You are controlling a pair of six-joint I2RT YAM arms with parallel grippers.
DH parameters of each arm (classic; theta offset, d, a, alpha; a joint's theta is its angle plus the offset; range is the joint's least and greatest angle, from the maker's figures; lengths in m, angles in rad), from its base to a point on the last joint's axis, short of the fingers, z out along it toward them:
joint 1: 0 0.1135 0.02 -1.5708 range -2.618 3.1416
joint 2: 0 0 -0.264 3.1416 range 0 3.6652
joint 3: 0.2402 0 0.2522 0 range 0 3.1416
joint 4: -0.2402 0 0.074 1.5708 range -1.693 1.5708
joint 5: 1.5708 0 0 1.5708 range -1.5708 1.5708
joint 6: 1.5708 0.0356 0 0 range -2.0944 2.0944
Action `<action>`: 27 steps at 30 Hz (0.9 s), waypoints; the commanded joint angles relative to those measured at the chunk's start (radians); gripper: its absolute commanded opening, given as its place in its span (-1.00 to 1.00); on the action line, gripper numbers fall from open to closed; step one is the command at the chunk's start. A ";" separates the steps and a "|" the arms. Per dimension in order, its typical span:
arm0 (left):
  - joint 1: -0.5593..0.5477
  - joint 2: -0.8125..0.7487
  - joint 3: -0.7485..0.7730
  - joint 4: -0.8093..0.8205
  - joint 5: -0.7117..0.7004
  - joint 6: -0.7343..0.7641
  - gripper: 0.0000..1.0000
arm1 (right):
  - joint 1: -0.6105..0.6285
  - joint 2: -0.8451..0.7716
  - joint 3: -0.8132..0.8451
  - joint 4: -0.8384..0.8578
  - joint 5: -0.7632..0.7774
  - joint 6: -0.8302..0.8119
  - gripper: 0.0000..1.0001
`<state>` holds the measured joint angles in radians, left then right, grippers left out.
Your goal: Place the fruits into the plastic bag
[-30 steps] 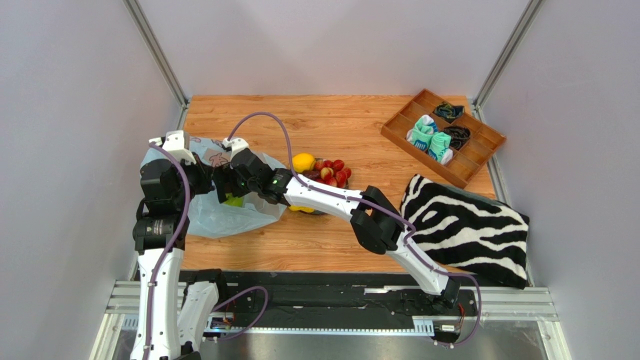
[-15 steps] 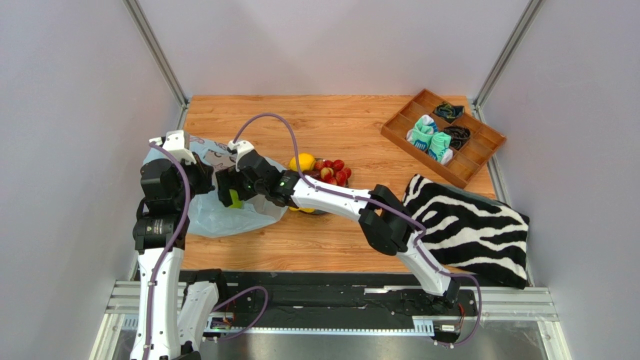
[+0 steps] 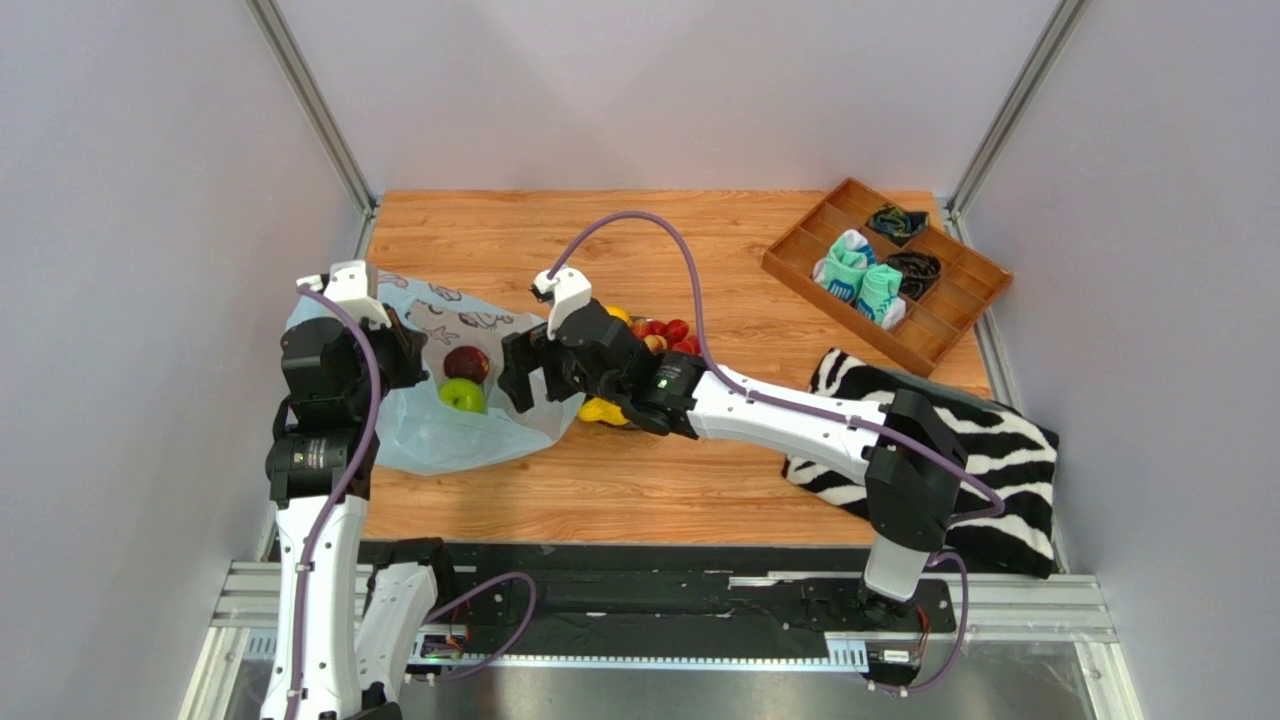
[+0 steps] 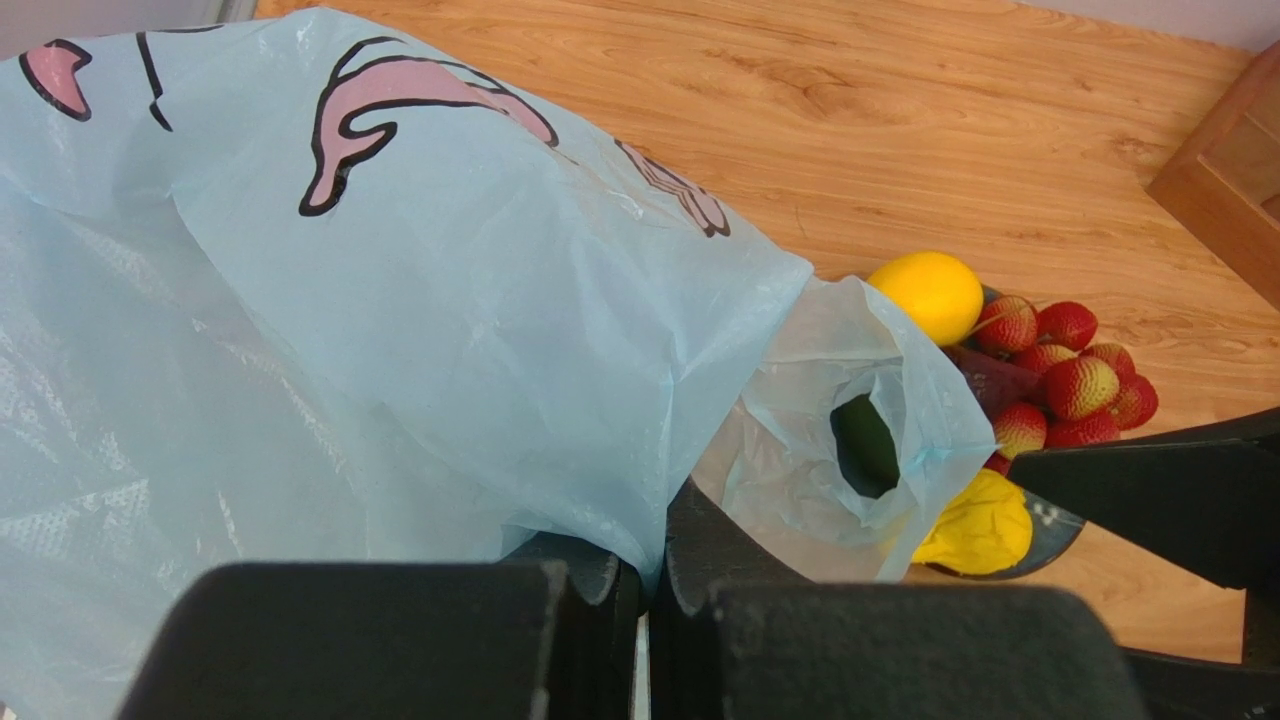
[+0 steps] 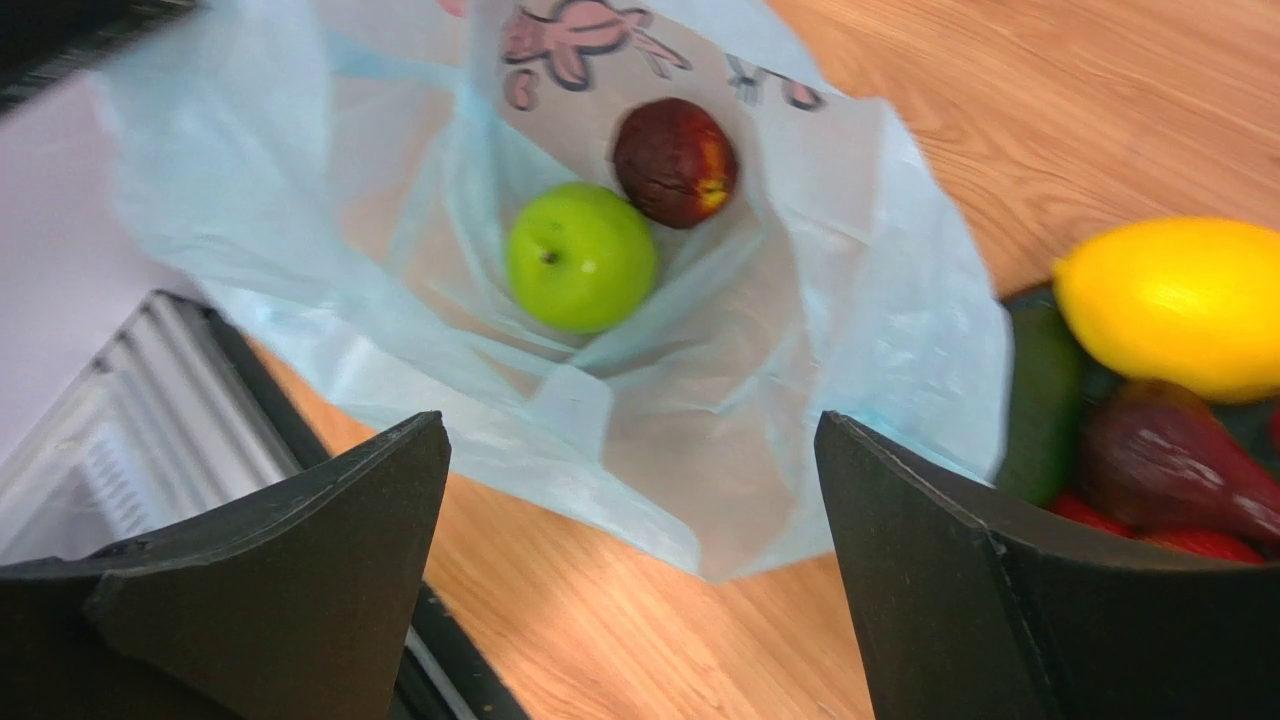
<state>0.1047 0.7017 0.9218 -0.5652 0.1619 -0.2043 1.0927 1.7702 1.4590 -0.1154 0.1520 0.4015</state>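
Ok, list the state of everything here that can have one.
plastic bag, mouth held open.
green apple, inside the bag.
dark red fruit, inside the bag, beside the apple.
lemon, on the plate, outside the bag.
left end effector, shut on the bag.
right end effector, open, empty.

place: lab cell | cue: aluminium frame [image 3: 311, 105], grey panels [image 3: 661, 90] (wooden table [image 3: 676, 240])
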 commanded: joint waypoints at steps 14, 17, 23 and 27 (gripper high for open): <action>-0.002 0.004 0.008 0.013 -0.025 -0.014 -1.00 | 0.006 0.158 0.070 -0.179 0.270 -0.004 0.95; -0.002 0.008 0.008 0.013 -0.025 -0.014 -1.00 | 0.004 0.205 0.098 -0.167 0.262 -0.029 0.72; -0.002 0.019 0.034 -0.005 -0.084 -0.017 -1.00 | 0.003 0.252 0.285 -0.229 0.219 -0.108 -0.99; -0.002 0.015 0.129 -0.068 -0.160 -0.023 -1.00 | 0.013 0.155 0.362 -0.210 0.186 -0.170 -1.00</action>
<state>0.1047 0.7250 0.9394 -0.5907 0.0849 -0.2096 1.0927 2.0396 1.6966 -0.3630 0.3664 0.3065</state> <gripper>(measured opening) 0.008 0.010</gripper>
